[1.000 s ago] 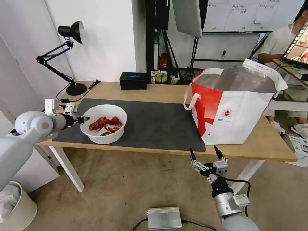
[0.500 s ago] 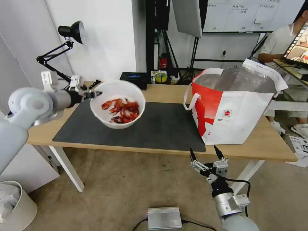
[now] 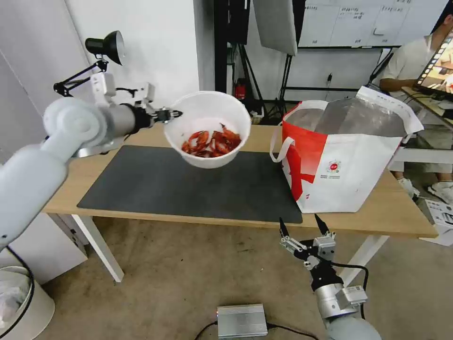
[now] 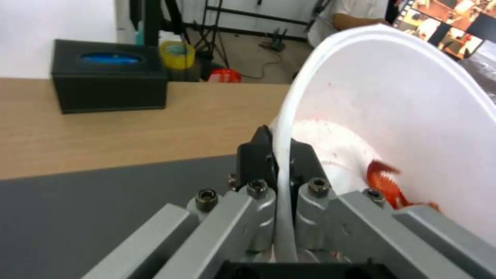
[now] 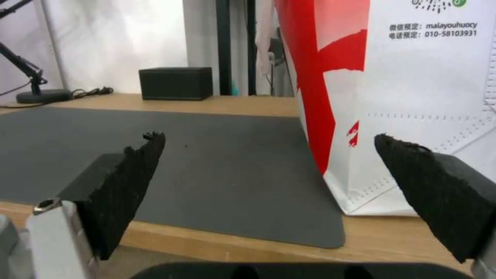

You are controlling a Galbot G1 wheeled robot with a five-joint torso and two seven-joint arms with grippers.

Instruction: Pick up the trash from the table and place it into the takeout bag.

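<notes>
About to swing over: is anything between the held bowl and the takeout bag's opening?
Nothing visible. The left gripper holds the bowl by its rim above the mat; the takeout bag stands open, with only its near wall and strap handle to clear.

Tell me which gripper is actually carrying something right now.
The left gripper: it is clamped on the rim of the white bowl of crayfish shells, held above the dark grey mat. The right gripper is held open in front of the table edge.

Smooth white plastic bowl, matt grey mat, light wood table
</notes>
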